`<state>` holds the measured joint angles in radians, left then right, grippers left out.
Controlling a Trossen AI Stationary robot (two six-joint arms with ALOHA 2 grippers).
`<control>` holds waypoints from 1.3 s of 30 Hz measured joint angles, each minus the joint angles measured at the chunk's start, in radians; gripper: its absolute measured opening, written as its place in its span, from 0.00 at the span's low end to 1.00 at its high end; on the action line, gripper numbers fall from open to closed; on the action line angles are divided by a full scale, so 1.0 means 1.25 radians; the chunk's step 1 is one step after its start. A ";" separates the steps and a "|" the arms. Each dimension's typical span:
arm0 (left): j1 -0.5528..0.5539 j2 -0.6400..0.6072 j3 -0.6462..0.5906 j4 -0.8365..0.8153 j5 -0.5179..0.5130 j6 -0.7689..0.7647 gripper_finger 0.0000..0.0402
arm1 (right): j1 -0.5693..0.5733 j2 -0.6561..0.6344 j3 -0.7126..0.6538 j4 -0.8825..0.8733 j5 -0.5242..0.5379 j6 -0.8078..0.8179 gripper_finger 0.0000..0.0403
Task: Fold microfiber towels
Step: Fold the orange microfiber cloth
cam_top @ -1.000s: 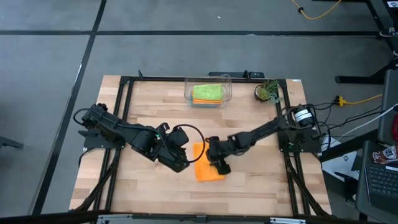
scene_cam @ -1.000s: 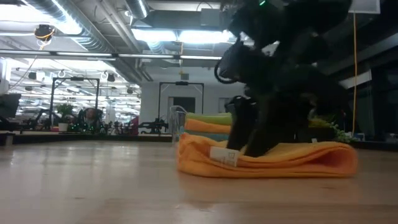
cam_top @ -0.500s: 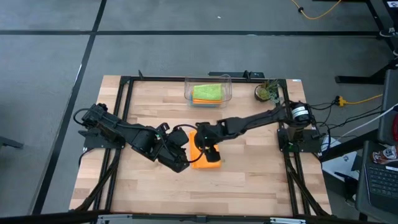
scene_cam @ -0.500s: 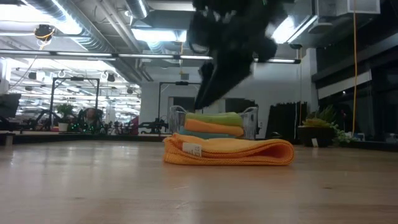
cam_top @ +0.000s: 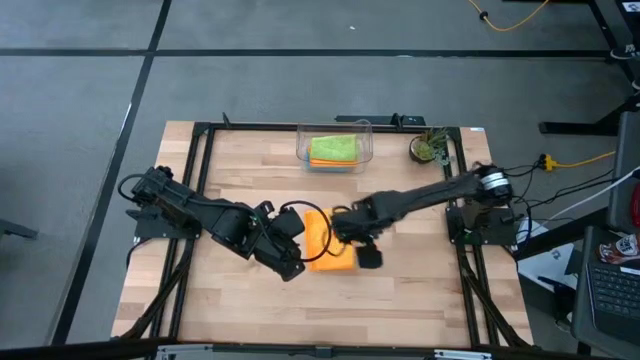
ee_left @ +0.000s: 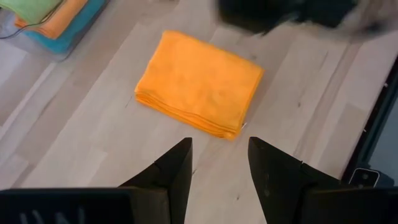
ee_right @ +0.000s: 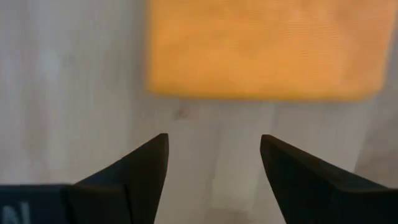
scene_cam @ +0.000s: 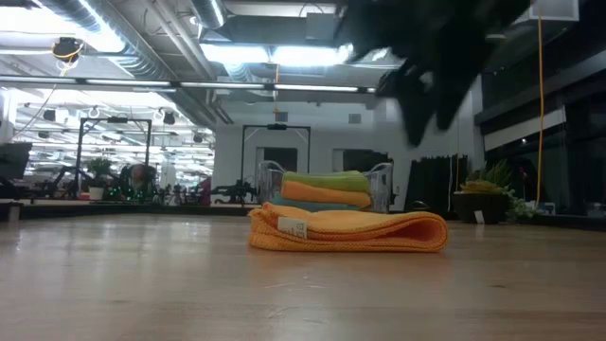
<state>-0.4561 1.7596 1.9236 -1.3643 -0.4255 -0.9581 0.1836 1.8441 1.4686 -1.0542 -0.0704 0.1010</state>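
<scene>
Grippers: right gripper [cam_top: 368,257] hangs above the desk just beside the orange towel's right edge, fingers [ee_right: 134,171] spread wide, nothing between them; its wrist view shows bare wood under the fingers and the towel just ahead.
Left gripper: left gripper [cam_top: 288,262] hangs high at the towel's left edge, fingers [ee_left: 174,171] parted and empty, pointing at the towel with a strip of desk between.
Orange towel on desk: orange towel [cam_top: 329,245] lies mid-desk [cam_top: 400,290] between the two grippers, folded into a compact rectangle; low view shows stacked layers with a rounded fold on one side and a small white tag on the other. Neither gripper touches it.
Bin: clear bin [cam_top: 364,143] at the desk's far edge holds a stack; lime green towel [cam_top: 333,149] on top, a second orange towel [scene_cam: 322,193] under it, teal towel [scene_cam: 308,204] at the bottom, all folded.
Other: small potted plant [cam_top: 428,147] near the far right corner, well apart from the work.
Done, as judged: three towels folded and binned; the fourth looks folded too.
Left, as judged: probably only moving this last towel onto the stack in the bin; no unfolded towel shows anywhere on the desk.
</scene>
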 joint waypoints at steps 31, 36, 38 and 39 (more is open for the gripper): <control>0.038 0.236 0.000 0.141 0.148 0.319 0.56 | 0.230 -0.278 -0.438 0.566 0.210 0.057 0.64; 0.025 0.291 0.000 0.173 0.126 0.361 0.60 | 0.231 -0.239 -0.437 0.598 0.203 0.040 0.64; 0.020 0.308 0.000 0.181 0.122 0.370 0.60 | 0.230 -0.214 -0.437 0.613 0.203 0.046 0.64; 0.019 0.315 0.000 0.191 0.121 0.372 0.60 | 0.230 -0.201 -0.437 0.624 0.203 0.052 0.64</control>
<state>-0.4322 2.1534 1.9236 -1.1250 -0.2745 -0.4930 0.4713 1.5935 0.9218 -0.2741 0.1837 0.1657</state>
